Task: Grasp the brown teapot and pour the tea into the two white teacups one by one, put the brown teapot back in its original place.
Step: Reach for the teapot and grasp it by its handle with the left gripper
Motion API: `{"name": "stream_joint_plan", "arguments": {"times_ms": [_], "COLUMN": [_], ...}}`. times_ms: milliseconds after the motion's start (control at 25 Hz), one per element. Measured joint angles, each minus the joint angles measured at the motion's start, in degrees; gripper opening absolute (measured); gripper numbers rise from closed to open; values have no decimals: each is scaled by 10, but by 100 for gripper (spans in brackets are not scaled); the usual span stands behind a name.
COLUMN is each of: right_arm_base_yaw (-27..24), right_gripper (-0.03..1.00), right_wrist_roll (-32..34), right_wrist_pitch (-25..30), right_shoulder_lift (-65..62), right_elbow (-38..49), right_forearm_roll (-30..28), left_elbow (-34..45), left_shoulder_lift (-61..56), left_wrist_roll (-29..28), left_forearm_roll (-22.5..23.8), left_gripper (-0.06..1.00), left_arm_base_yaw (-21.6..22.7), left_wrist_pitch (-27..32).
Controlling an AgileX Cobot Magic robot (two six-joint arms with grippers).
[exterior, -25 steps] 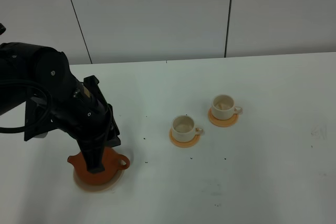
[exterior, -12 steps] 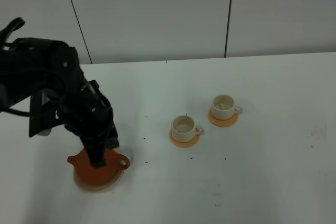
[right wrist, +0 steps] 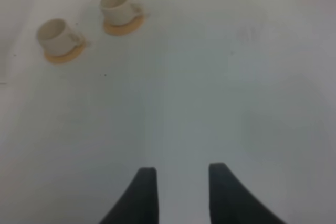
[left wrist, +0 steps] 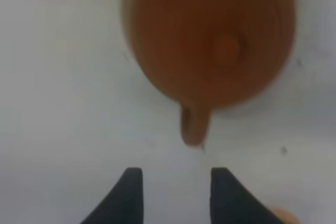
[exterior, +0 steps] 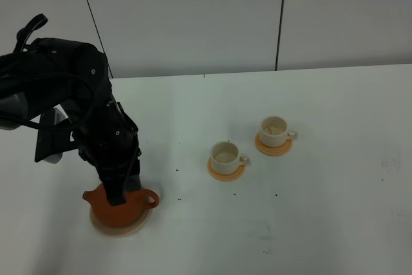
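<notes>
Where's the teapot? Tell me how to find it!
Start at the white table, then look at its near left part, below the black robot arm. A round reddish-brown teapot sits there on a pale flat coaster. It is bigger and darker than the two small white cups to its right.

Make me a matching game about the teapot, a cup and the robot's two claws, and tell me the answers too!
Column one:
1. brown teapot
2. left gripper
3. teacup nearest the teapot
4. right gripper

Column two:
A. sits on an orange coaster
B. sits on the pale beige coaster
C. open and empty, right by the teapot
D. open and empty, over bare table

Pairs: 1-B, 2-C, 3-A, 4-D
</notes>
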Motion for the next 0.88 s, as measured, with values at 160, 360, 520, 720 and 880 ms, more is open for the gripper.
{"name": "stream_joint_plan", "arguments": {"times_ms": [160, 360, 520, 720, 880], "right_arm_base_yaw": [0, 0, 0, 0, 0], "right_gripper": [24, 24, 24, 24, 24], "right_wrist_roll": [0, 0, 0, 0, 0], "right_wrist_pitch": [0, -1, -1, -1, -1], "right_shoulder_lift": [0, 0, 0, 0, 0], "right_elbow": [0, 0, 0, 0, 0], "right_forearm_roll": [1, 1, 1, 2, 2], "left_elbow": [0, 0, -1, -3, -12], "left_shoulder_lift": [16, 30, 36, 53, 65], "left_wrist_roll": [0, 0, 0, 0, 0], "left_forearm_roll": [10, 23, 37, 40, 38], "left_gripper": [38, 38, 38, 38, 38], "left_arm_base_yaw": [0, 0, 0, 0, 0], "left_wrist_pitch": [9, 5, 0, -1, -5]}}
